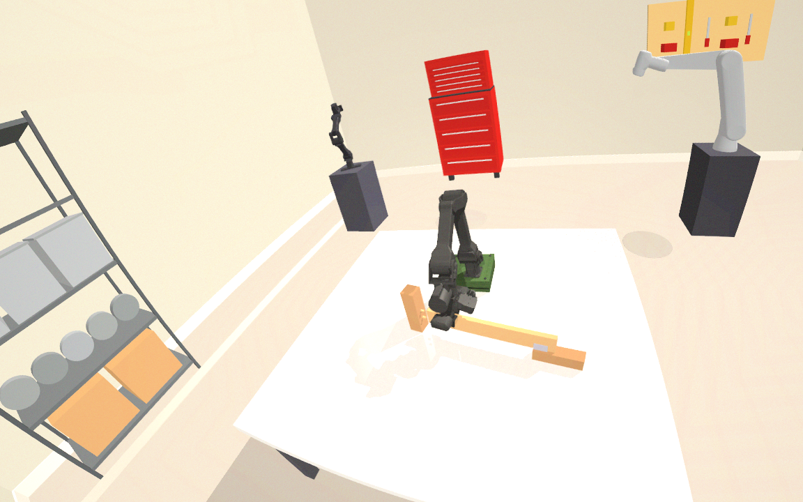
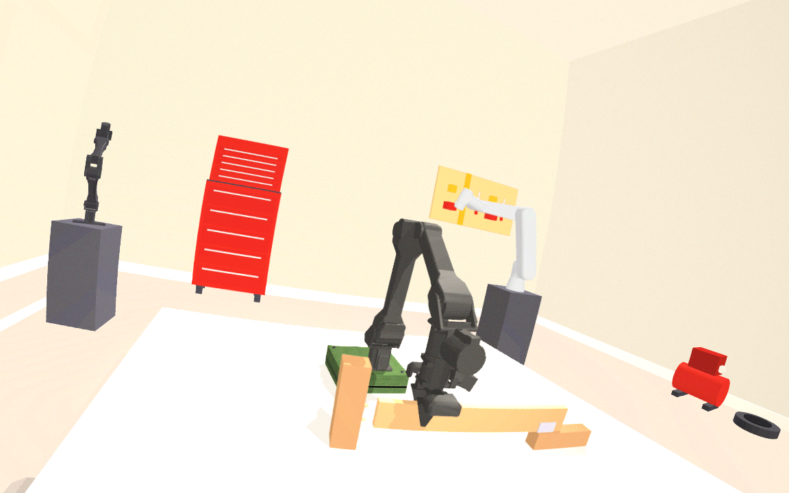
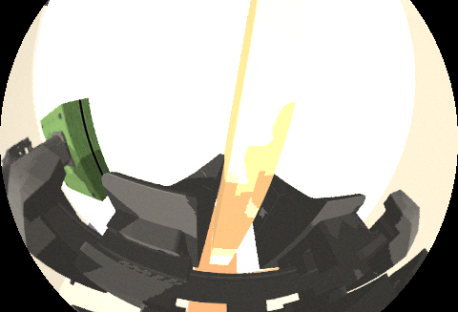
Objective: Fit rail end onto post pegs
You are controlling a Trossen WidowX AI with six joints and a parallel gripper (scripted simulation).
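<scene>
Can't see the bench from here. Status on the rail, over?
Gripper shut on rail, near its post end. Rail lifted, a small gap left to post; far end at footboard block. Nothing in the way.

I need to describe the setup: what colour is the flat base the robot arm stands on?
Green, clearest in the exterior view.

From my remote seat I see cream walls and a pale beige floor around the white square counter [image 1: 516, 406]. Behind the counter a tall red drawer cabinet [image 1: 463, 115] stands against the wall. Left of the cabinet is a dark grey pedestal [image 1: 357, 194]; farther left, a grey metal shelving rack [image 1: 49, 293] holds grey bins and orange boxes. Right of the cabinet hangs a yellow pegboard [image 1: 710, 28].
</scene>
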